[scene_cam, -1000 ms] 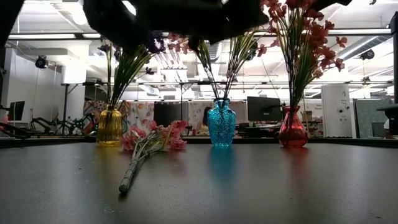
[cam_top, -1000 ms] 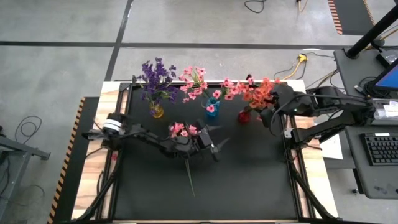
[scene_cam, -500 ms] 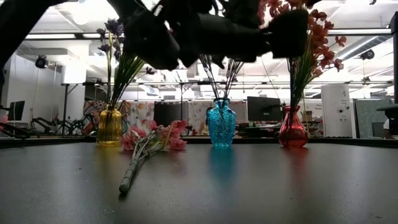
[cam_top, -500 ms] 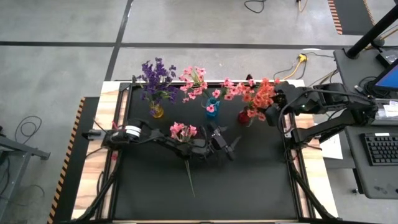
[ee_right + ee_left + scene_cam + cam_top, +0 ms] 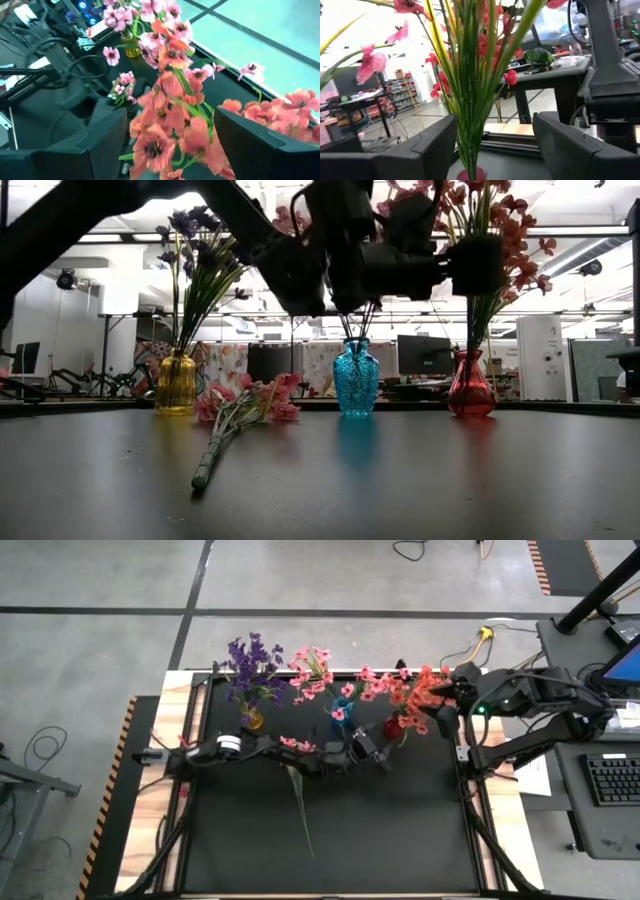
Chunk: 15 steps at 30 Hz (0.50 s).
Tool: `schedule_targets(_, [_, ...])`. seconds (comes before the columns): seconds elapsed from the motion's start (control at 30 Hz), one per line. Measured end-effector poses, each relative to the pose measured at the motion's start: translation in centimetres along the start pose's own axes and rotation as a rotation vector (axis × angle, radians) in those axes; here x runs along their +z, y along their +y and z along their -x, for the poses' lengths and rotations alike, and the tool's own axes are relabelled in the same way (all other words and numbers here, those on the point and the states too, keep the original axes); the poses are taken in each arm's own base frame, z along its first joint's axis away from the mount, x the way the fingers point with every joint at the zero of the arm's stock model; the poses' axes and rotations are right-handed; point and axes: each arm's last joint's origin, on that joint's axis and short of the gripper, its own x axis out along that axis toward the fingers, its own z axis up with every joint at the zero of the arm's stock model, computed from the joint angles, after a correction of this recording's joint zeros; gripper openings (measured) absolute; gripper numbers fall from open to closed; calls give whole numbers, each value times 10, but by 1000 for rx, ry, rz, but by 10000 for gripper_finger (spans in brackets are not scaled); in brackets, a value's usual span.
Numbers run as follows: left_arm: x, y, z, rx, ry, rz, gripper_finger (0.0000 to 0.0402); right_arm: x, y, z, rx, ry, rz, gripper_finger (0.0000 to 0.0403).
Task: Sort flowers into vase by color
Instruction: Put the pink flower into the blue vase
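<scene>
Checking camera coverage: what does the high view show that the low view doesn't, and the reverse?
High view only: the right gripper open at the coral flowers, the left gripper open near the red vase, and the loose pink sprig's whole stem on the mat. Low view only: the vases' sides, the room behind. Both: yellow vase, blue vase, red vase, the sprig lying flat.

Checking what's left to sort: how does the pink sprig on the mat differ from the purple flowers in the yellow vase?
The pink sprig lies flat on the black mat, while the purple flowers stand upright. The pink sprig is loose, in no vase; the purple flowers sit in the yellow vase. The pink sprig is one stem; the purple flowers form a fuller bunch. Both have thin green stems.
</scene>
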Motion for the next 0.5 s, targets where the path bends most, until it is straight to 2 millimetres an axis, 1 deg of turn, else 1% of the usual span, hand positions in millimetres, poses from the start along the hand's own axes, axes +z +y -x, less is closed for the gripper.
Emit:
schedule_targets(0.13, [-2, 11, -13, -33, -8, -2, 247, 2, 0, 3, 8, -13, 10, 294])
schedule_targets(0.3, [-7, 22, -20, -15, 5, 10, 247, 2, 0, 3, 8, -11, 22, 292])
schedule_targets(0.5, [-9, 20, -20, -71, 12, -4, 247, 2, 0, 3, 8, -12, 40, 288])
